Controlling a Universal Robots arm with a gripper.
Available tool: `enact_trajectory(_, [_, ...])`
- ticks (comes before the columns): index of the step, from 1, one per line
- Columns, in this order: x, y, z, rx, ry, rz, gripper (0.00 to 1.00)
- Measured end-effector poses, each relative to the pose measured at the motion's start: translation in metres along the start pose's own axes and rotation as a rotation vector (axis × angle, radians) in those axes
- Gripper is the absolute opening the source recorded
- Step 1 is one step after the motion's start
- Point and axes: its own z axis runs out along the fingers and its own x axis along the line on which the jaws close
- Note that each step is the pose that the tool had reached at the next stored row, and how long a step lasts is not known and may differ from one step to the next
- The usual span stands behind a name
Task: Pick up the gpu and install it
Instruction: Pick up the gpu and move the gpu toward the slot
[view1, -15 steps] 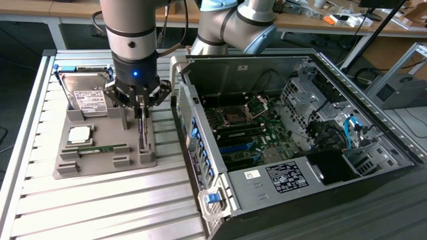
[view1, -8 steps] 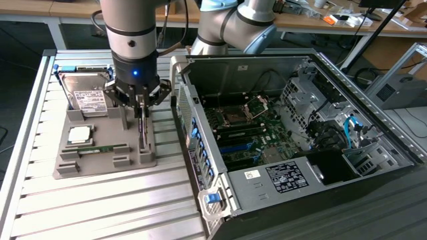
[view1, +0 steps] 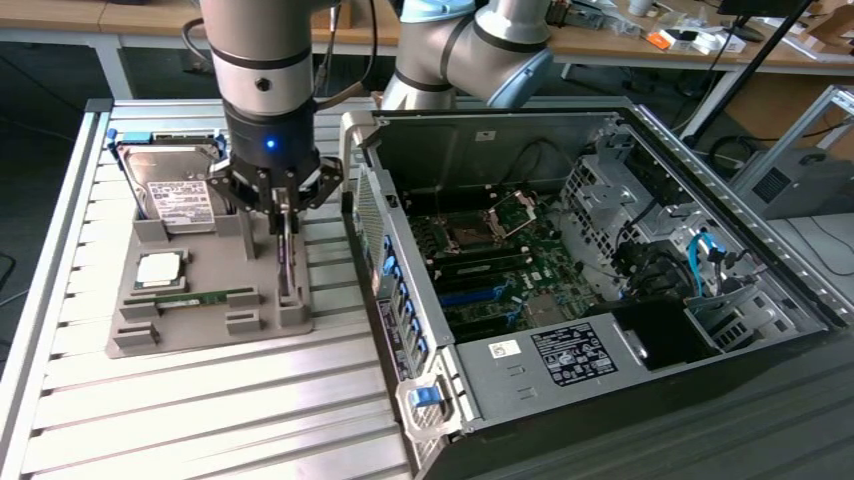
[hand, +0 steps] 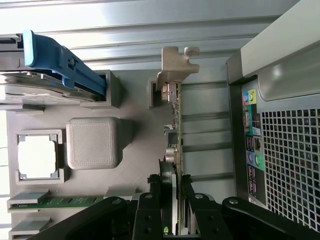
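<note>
Silver-grey tubular arm (view1: 264, 45), pale blue joint cap (view1: 434, 8), black wrist section (view1: 271, 120), small blue light (view1: 274, 146), black gripper (view1: 282, 220), linked black fingers (hand: 147, 210)

Matt grey plastic tray (hand: 137, 110), ribbed satin metal table (view1: 200, 400), tan metal bracket (hand: 176, 62) on the gpu (hand: 175, 125).

Bright, even light from above in both views, with soft, short shadows.
In the exterior view the slatted table (view1: 200, 400) shines pale, the open computer case (view1: 467, 150) sinks into shade inside, and a blue lamp (view1: 271, 145) glows on the arm (view1: 267, 60). In the wrist view the square chip (hand: 37, 156) is blown out white, the table slats glare, and the gpu (hand: 174, 100) gleams at its metal bracket.
</note>
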Motion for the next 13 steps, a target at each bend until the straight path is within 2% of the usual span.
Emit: enact_trajectory(13, [-0.0001, 0.0002, -0.0043, 0.0000, 0.0000, 0.000, 0.27])
